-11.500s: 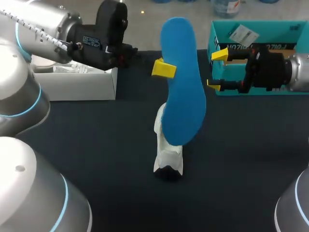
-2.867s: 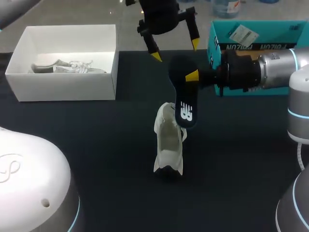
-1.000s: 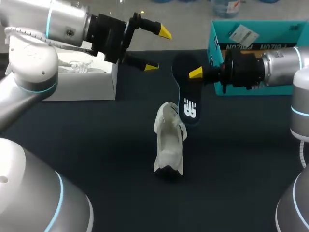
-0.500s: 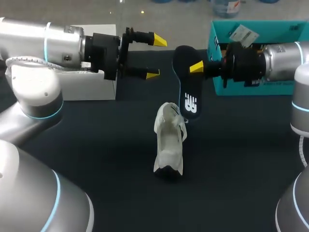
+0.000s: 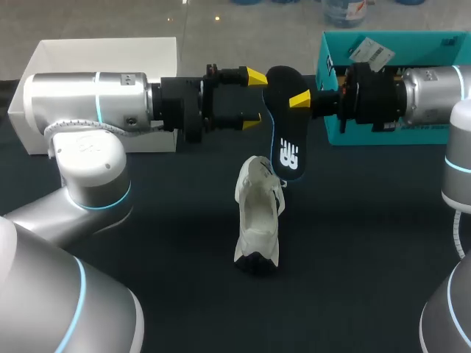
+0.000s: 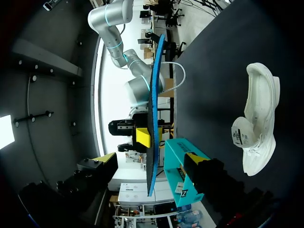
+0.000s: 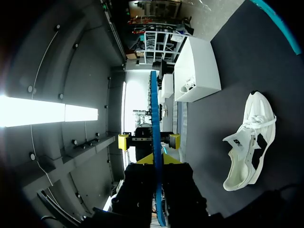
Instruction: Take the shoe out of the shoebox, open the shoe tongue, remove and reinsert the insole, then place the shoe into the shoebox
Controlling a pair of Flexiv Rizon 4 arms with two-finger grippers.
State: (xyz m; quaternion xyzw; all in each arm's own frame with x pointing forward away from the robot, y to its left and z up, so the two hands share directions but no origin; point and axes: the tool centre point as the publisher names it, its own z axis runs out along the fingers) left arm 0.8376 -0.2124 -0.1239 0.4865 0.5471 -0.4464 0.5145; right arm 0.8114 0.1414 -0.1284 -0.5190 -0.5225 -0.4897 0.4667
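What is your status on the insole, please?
Right gripper shut on insole, held upright near shoe. Left gripper open, straddling insole. Nothing blocking shoe.

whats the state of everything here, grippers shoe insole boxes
insole: out of the shoe, held upright above it
shoe: upright on the table, mouth open
right gripper: shut on the insole
left gripper: open, beside the insole
white shoebox: open
teal shoebox: open

The left arm (image 5: 88, 103) is stretched out level, and the yellow-tipped left tool (image 5: 254, 98) is held wide open. Facing it, the right tool (image 5: 297, 101) is clamped on a flat black insole (image 5: 285, 140).
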